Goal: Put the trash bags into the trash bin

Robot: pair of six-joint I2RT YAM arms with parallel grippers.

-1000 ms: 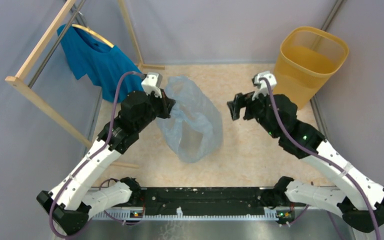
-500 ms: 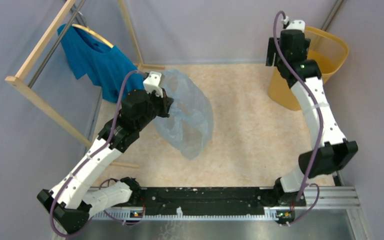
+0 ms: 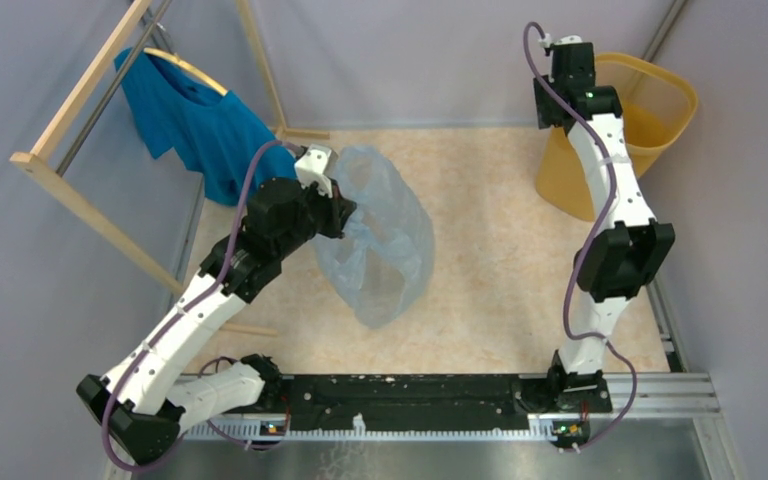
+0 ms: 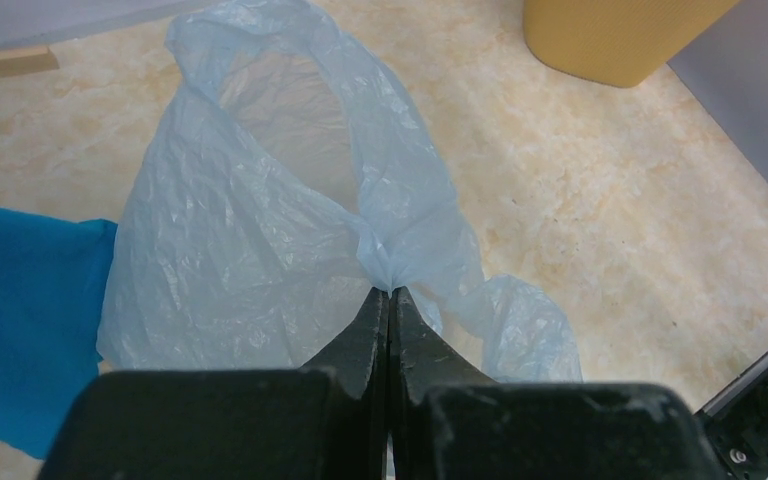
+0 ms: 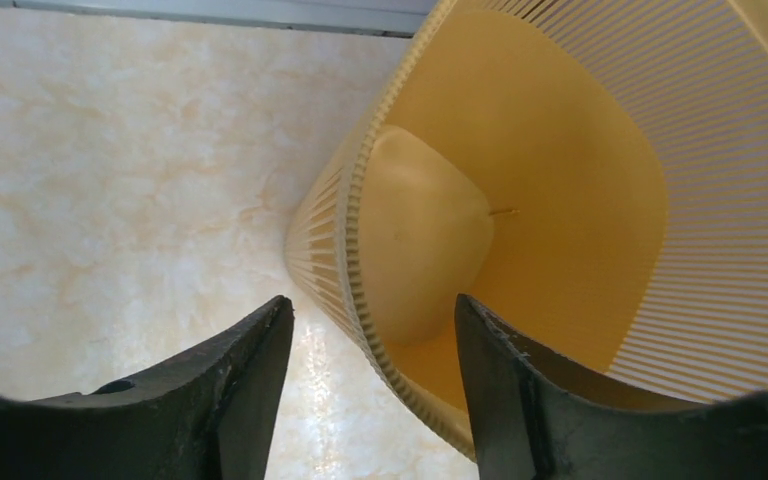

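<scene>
The pale grey-blue trash bag (image 3: 385, 240) hangs spread out over the middle of the table, also in the left wrist view (image 4: 260, 230). My left gripper (image 3: 343, 207) is shut on a bunched fold of its upper edge (image 4: 390, 290). The yellow-orange trash bin (image 3: 650, 110) stands at the far right corner; it looks empty inside (image 5: 560, 200). My right gripper (image 3: 550, 100) is open and empty, held above the bin's left rim (image 5: 375, 300), with one finger on each side of the rim line.
A bright blue T-shirt (image 3: 195, 120) hangs on a hanger from a wooden rack (image 3: 70, 195) at the far left; its cloth shows in the left wrist view (image 4: 20, 320). Grey walls close in the back and both sides. The black base rail (image 3: 400, 400) runs along the near edge.
My right arm has swung from the table's middle down and back to the bin's left rim. My left gripper has kept its hold on the bag, shifting it slightly.
</scene>
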